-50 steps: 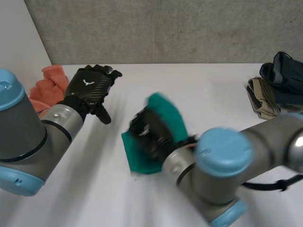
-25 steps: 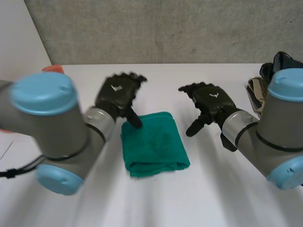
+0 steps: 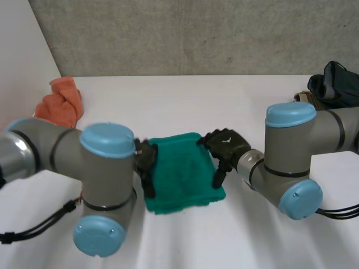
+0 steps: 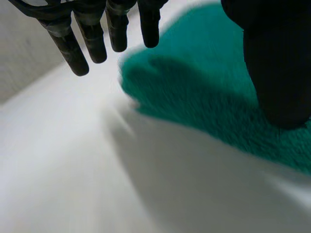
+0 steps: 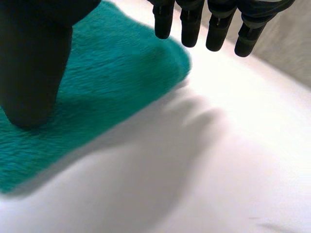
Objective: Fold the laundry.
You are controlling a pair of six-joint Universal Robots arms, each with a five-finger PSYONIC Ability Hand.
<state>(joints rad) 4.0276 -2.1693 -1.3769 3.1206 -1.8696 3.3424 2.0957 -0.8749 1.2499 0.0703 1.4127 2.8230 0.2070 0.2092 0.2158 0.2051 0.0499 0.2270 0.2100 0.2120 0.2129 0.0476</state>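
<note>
A folded green towel (image 3: 182, 171) lies flat in the middle of the white table (image 3: 179, 106). My left hand (image 3: 147, 162) is at the towel's left edge, fingers straight and spread, thumb over the cloth. In the left wrist view the fingers (image 4: 92, 34) hang above the table beside the green towel (image 4: 204, 97), holding nothing. My right hand (image 3: 225, 150) is at the towel's right edge, open too. In the right wrist view its fingers (image 5: 214, 24) hover past a corner of the green towel (image 5: 112, 73), its thumb over the cloth.
An orange cloth (image 3: 59, 103) is bunched at the table's far left. At the far right edge sits a pile of dark blue (image 3: 336, 87) and tan (image 3: 307, 112) garments. A grey wall rises behind the table.
The right hand let go of the towel, which now lies flat and folded. Both hands then came down to the towel's left and right edges.
</note>
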